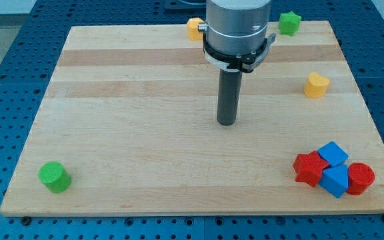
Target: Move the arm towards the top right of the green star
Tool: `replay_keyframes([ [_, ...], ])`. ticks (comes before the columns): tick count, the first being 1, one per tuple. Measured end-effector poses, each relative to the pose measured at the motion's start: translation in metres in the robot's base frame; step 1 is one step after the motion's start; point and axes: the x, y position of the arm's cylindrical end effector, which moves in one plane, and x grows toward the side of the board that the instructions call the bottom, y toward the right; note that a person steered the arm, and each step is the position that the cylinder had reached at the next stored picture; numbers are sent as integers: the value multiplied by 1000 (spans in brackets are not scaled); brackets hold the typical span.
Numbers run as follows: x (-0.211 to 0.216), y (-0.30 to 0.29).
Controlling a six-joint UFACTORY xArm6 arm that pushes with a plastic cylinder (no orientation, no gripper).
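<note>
Bright, even light from above; faint soft shadows; sharp focus throughout.

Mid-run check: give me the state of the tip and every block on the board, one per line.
my tip: mid-board, touching no block
green star: top right, untouched
orange block: top edge, partly hidden
yellow block: right, alone
green cylinder: bottom left, alone
red star, blue cube, blue triangle, red cylinder: clustered
</note>
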Motion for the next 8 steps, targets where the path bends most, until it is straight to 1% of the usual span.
replay_keyframes([
  [4,0,-13],
  [6,2,-11],
  [8,3,48],
])
